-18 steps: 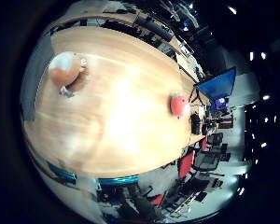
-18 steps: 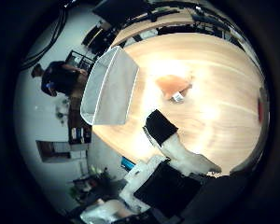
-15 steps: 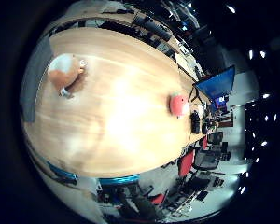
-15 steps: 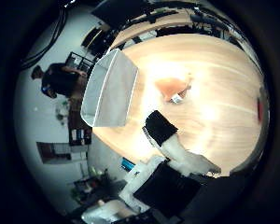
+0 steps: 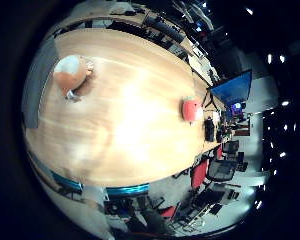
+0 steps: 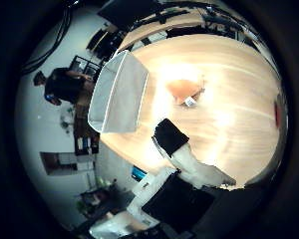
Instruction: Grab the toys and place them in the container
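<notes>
Nothing on the wooden table [image 5: 135,125] had shifted since the earlier frames; only the view drifted slightly. Two toys were in sight: an orange plush toy [image 6: 185,91] lay near the grey container [image 6: 118,93], its long axis running roughly across the table, tag end away from the container, and a red toy [image 5: 191,109] sat well apart near the far edge. One container stood at the table's edge. The hand [image 6: 182,149] hung above the table holding nothing, one visible finger extended.

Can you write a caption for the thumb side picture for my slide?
The robot hand hovers over a wooden table with an orange toy beside a grey container.
</notes>
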